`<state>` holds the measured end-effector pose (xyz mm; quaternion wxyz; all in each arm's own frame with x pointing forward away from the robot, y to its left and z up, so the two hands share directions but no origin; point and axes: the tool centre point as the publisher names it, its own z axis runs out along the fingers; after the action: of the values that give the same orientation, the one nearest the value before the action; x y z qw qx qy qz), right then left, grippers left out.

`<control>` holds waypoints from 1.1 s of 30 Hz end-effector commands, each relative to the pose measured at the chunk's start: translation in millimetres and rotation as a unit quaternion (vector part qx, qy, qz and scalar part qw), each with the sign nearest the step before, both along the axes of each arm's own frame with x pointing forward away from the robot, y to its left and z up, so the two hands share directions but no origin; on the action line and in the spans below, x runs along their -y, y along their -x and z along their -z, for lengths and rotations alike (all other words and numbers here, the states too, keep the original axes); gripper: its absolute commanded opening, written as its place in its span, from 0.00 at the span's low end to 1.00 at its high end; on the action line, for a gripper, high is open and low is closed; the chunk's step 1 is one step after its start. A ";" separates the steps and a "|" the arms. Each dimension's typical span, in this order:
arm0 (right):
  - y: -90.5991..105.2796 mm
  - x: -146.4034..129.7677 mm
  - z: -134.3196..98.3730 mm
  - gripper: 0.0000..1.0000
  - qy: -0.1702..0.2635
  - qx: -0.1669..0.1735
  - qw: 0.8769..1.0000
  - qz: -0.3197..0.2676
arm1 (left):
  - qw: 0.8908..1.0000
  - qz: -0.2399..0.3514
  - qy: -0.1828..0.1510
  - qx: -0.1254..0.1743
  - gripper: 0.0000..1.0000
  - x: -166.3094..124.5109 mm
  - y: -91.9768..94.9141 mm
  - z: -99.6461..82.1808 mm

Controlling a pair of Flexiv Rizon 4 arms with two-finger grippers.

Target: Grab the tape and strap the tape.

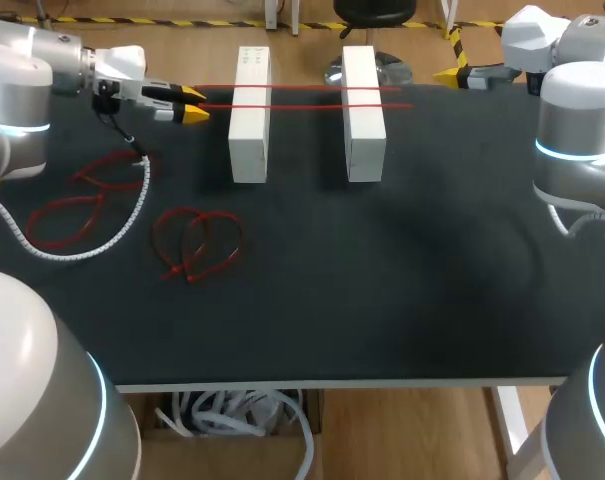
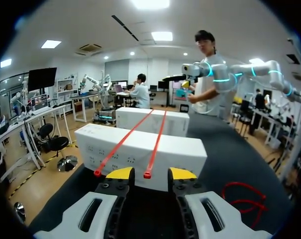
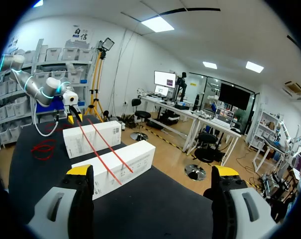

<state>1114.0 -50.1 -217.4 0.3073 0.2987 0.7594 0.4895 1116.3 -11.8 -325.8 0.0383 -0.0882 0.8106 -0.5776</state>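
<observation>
Left claw narrowly open, right claw spread wide.
Left at ends of two red tapes laid across white boxes; right past boxes' other side.

Near box hides far box's base; tapes' far ends indistinct.

Surfaces and finishes

Table top: black, matt, cloth-like, no shine. Left white box and right white box: matt card, smooth faces. Red straps across both: thin smooth plastic, slight sheen. Looped red ties: same plastic look. Spiral cable wrap: white ribbed plastic. Left arm shell: smooth satin silver-grey. Left gripper: smooth yellow plastic tips, matt pale grey bodies
</observation>
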 end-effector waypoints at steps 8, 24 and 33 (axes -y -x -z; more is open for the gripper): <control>0.0 -0.1 -0.3 1.00 0.000 0.000 1.000 0.000 | 1.000 0.011 0.002 0.003 0.30 7.2 -4.9 -0.7; 0.0 -0.1 -0.3 1.00 0.000 0.000 1.000 0.000 | 1.000 0.012 -0.005 0.007 0.30 5.7 -9.3 2.4; 0.0 -0.1 -0.3 1.00 0.000 0.000 1.000 0.000 | 1.000 0.009 -0.010 0.005 0.29 0.9 -7.6 6.5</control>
<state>1114.0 -50.1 -217.4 0.3073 0.2987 0.7594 0.4895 1123.0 -13.6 -331.5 0.0395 -0.0781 0.8172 -0.5696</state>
